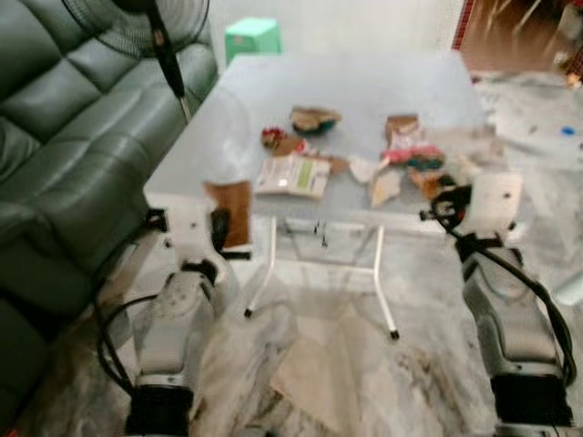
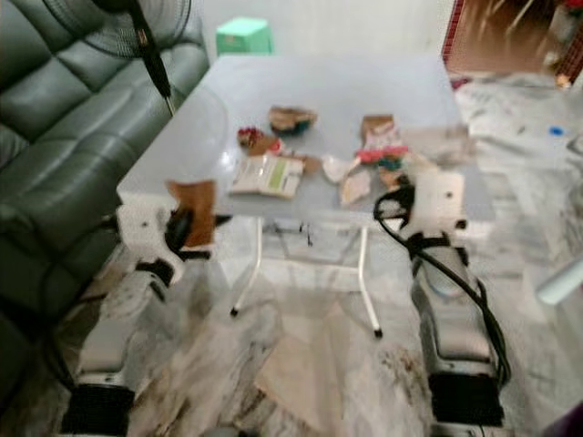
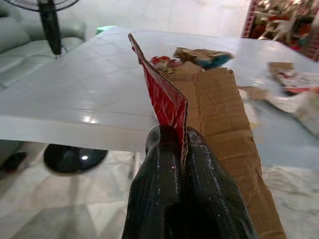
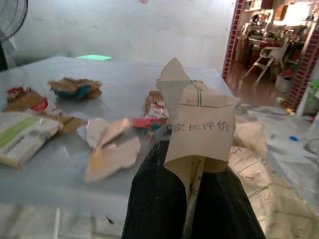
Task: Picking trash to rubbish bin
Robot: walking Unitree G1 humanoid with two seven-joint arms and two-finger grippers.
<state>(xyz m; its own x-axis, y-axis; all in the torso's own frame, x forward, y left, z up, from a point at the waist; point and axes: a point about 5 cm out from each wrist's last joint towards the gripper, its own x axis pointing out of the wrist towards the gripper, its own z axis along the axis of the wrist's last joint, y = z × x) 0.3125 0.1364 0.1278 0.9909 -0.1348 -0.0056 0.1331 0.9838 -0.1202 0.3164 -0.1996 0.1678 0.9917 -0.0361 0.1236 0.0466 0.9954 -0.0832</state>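
Step in hand: pick-up done on both sides, carry to bin pending. The left tool [image 3: 182, 144] is clamped tight on a cardboard scrap [image 3: 219, 124], corrugated brown w/ a glossy red face, held upright just off the table [image 1: 364, 91] edge. The right tool [image 4: 192, 174] is closed on a creased paper piece [image 4: 202, 129], beige, folded, printed w/ characters.

More trash is left on the table: a flat white-green packet [image 1: 293, 175], torn wrappers [image 1: 407, 146], crumpled bits [image 1: 314, 118], all thin and light. A pale sheet [image 1: 337, 364] lies on the marble floor below.

No bin can be made out, so the next move likely calls for a turn away from the table to find 1, w/ both grips kept firm; thin scraps could slip.
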